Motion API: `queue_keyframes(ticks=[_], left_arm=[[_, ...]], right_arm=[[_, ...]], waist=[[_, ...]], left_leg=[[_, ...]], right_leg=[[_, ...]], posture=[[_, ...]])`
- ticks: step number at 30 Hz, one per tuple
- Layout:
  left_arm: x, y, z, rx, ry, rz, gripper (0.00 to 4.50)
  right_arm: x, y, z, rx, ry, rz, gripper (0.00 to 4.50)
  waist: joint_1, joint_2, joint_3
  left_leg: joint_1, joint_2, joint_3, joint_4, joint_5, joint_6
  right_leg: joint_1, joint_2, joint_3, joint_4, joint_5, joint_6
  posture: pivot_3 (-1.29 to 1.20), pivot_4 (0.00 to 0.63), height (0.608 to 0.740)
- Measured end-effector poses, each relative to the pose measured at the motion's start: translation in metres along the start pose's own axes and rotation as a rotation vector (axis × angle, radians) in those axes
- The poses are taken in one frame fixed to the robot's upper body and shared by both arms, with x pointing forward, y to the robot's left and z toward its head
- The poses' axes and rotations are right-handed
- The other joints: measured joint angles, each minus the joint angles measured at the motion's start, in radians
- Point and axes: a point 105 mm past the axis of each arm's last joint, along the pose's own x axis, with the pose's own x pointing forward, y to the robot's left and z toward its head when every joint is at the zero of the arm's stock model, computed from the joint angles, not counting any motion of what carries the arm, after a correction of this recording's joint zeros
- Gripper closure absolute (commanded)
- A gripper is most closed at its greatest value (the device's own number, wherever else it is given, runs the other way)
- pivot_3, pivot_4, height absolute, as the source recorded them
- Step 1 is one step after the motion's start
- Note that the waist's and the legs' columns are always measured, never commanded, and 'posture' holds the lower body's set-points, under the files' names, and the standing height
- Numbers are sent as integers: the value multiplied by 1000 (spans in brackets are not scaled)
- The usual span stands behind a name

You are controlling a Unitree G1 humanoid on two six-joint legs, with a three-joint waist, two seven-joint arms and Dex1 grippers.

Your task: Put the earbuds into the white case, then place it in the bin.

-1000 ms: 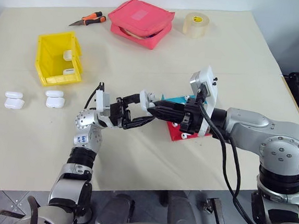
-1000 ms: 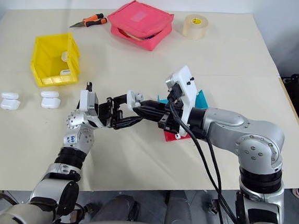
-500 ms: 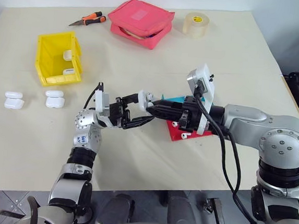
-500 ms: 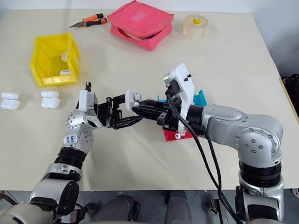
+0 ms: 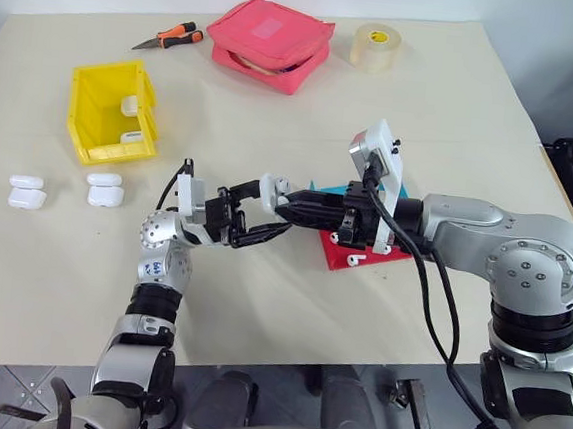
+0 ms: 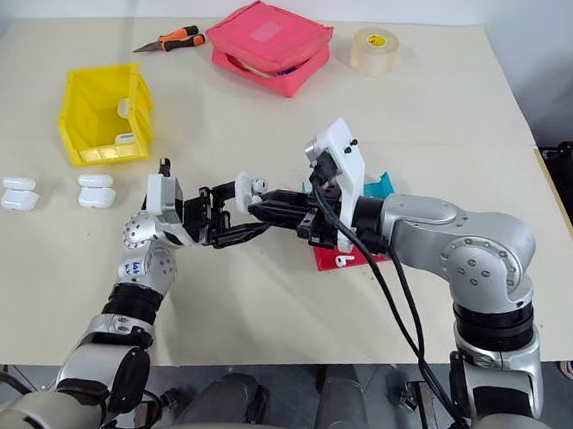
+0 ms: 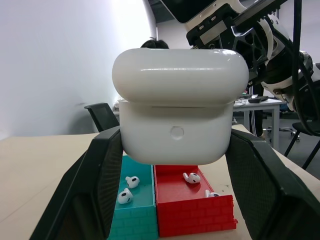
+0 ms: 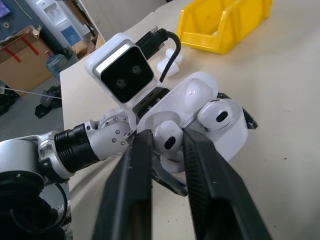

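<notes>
Jaws: L gripper (image 5: 259,212) clamped on the white case (image 7: 179,112), lid open, no change in grip. R gripper (image 8: 162,150) has its fingers on either side of one earbud (image 8: 167,140); in the R wrist view that bud sits at its socket, a 2nd bud (image 8: 220,114) already seated beside it. Whether the R jaws still pinch or have let go: cannot tell.

Change vs. a sec ago: in the head views R wrist has rolled and its camera housing now sits further left in frame, fingertips closer over the case mouth. L hand and case hold the same spot, centre frame, raised off the table.

Meaning: insertion step looks nearly done. Likely next: confirm bud is fully seated, back R fingers out, shut lid, carry case to bin.

Just behind the grippers, centre-right: red tray (image 5: 348,257) with loose earbuds (image 7: 191,177), blue tray (image 7: 134,205) next to it with 2 more.

Left edge of frame: 2 spare white cases (image 5: 105,190) on the table.

Upper left: the bin (image 5: 110,111), yellow, already holding some white cases.

Top of frame: pliers (image 5: 170,36), red pouch (image 5: 270,40), tape roll (image 5: 375,47); not involved.
</notes>
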Motion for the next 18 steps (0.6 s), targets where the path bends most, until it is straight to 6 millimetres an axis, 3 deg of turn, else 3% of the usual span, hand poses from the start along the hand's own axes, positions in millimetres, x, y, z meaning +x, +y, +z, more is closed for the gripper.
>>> queue_keyframes(ticks=[6,18], left_arm=[[1,-4,-1,-9,-1,-26,1746],[2,-4,0,-12,-4,-33,1746]], right_arm=[[-2,-11,0,-15,0,-65,716],[-8,-8,2,-44,11,-80,710]], waist=[[0,0,0],[1,0,0]], left_leg=[[0,0,0,0,0,0],[0,0,0,0,0,0]], right_leg=[[0,0,0,0,0,0],[0,0,0,0,0,0]], posture=[[0,150,740],[0,150,740]])
